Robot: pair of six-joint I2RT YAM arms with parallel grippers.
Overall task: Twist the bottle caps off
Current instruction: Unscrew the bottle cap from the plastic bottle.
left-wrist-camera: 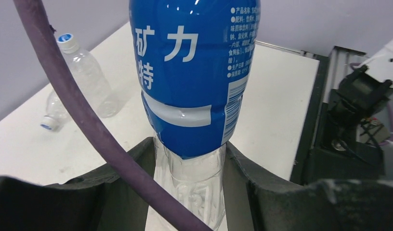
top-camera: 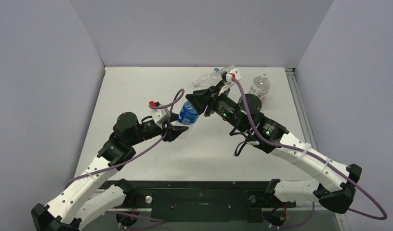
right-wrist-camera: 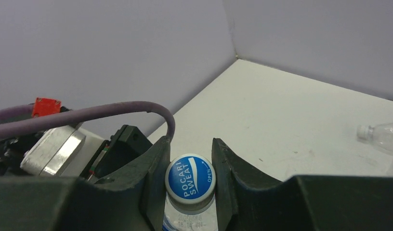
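Blue-labelled bottle (left-wrist-camera: 194, 72), midway between the side edges of the worktop (top-camera: 137, 86): left pincer (left-wrist-camera: 187, 161) grips its clear lower part, right pincer (right-wrist-camera: 190, 161) is closed on its blue cap (right-wrist-camera: 190, 177).

Blue-label bottle (left-wrist-camera: 194, 72): top cut off at frame edge, L-wrist view. Cap (right-wrist-camera: 190, 177) hidden by right gripper (top-camera: 200, 104), overhead view.

We see the right gripper (right-wrist-camera: 190, 147) with its two dark fingers (right-wrist-camera: 153, 183) pressed against either side of a blue Pocari Sweat cap (right-wrist-camera: 190, 177), which sits on the clear neck of its bottle (right-wrist-camera: 189, 219). A purple cable (right-wrist-camera: 112, 109) arcs over from the left. At the right edge, on the white table (right-wrist-camera: 291, 106), lies a second clear bottle (right-wrist-camera: 385, 137) with a white cap (right-wrist-camera: 362, 131).
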